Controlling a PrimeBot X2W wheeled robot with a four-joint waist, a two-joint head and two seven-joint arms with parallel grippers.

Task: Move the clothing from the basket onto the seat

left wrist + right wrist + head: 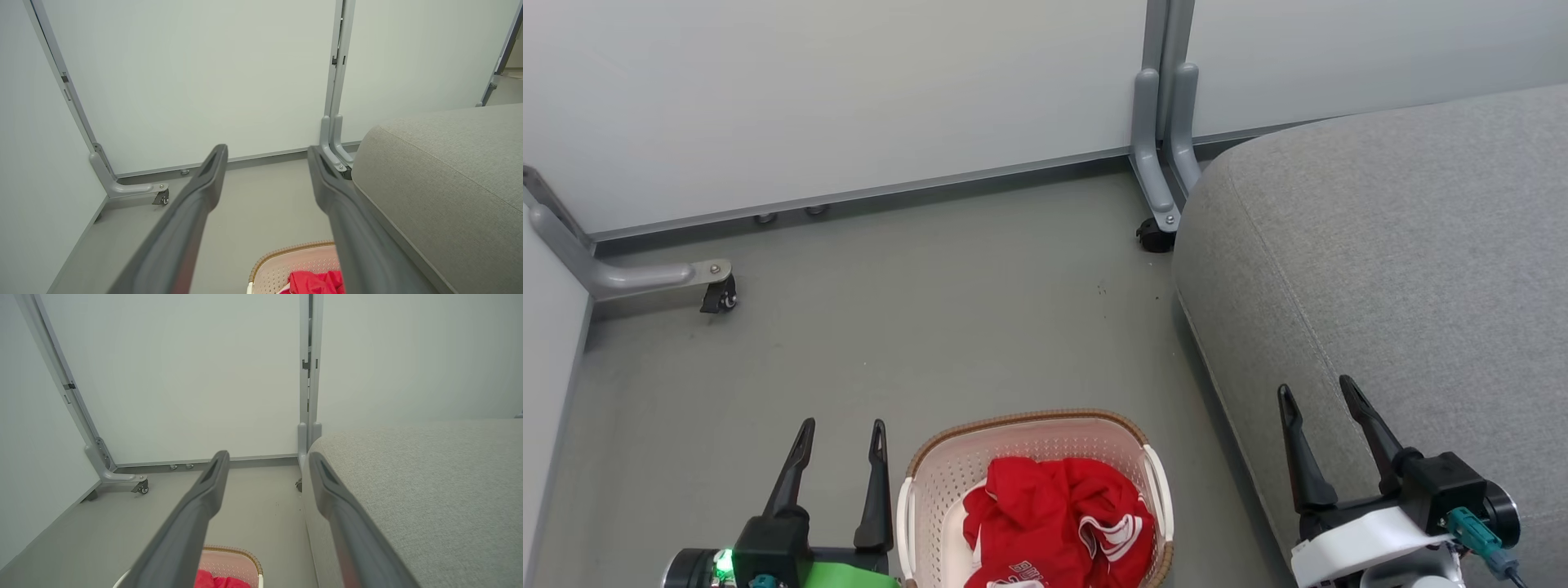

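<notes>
Clothing (1054,514) lies heaped inside the basket (1029,418); pick not begun. Left end effector (842,425) just left of basket, fingers spread, holding nothing. Right end effector (1315,385) right of basket, spread, over the seat (1405,245) edge. Next, probably: descend inside rim. Floor (931,310) beyond basket gives room.

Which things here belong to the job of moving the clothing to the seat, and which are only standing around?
For the job:
clothing, red, in the basket
seat
left claw and right claw, both open and empty

Only around:
white partition panels
grey wheeled feet
floor
</notes>
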